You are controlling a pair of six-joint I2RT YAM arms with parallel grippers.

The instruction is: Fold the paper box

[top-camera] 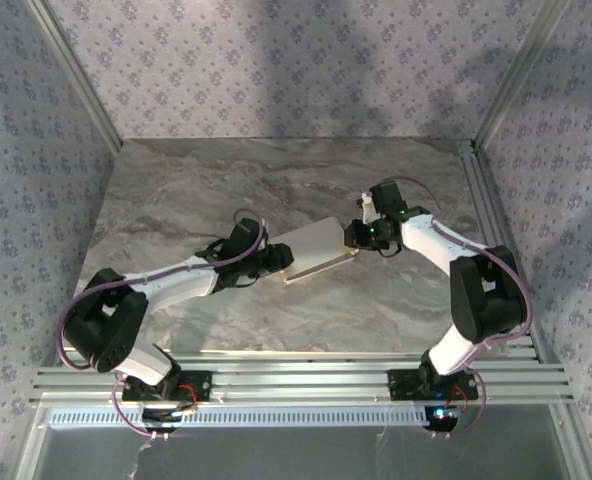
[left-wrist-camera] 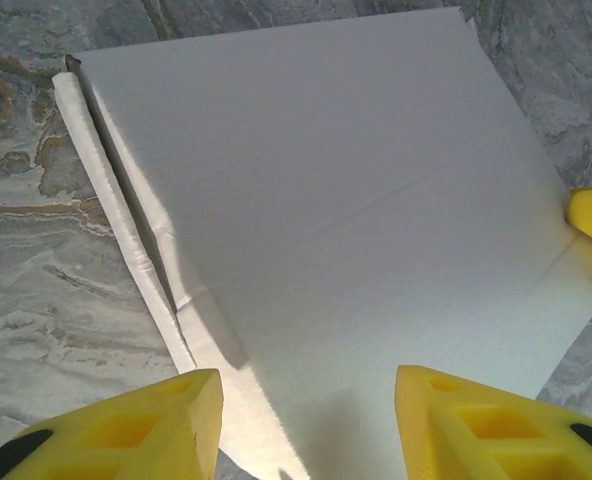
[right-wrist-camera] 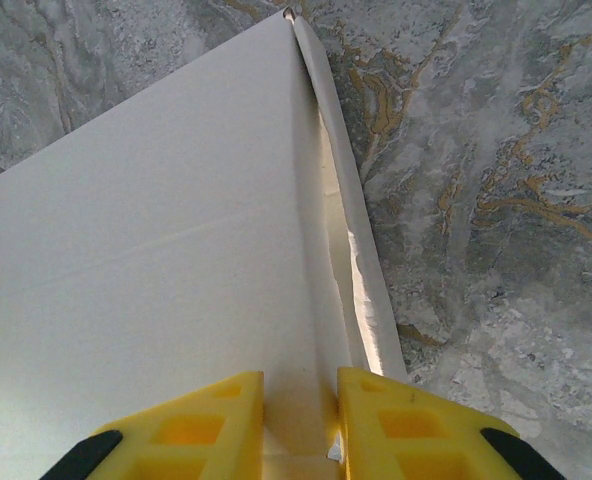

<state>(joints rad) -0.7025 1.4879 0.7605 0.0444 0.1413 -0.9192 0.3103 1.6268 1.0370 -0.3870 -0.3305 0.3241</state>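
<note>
Paper box [top-camera: 316, 250] looks mostly folded flat, one side flap [right-wrist-camera: 354, 250] loose; right gripper [right-wrist-camera: 300, 385] pinches its edge, left gripper [left-wrist-camera: 308, 385] half-open at its corner

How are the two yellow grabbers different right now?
The left gripper has its jaws wide apart by the paper box; the right gripper has them nearly together, pinching the box's folded edge. The left gripper is at the box's left end, the right gripper at its right end. Both are tipped in yellow.
</note>
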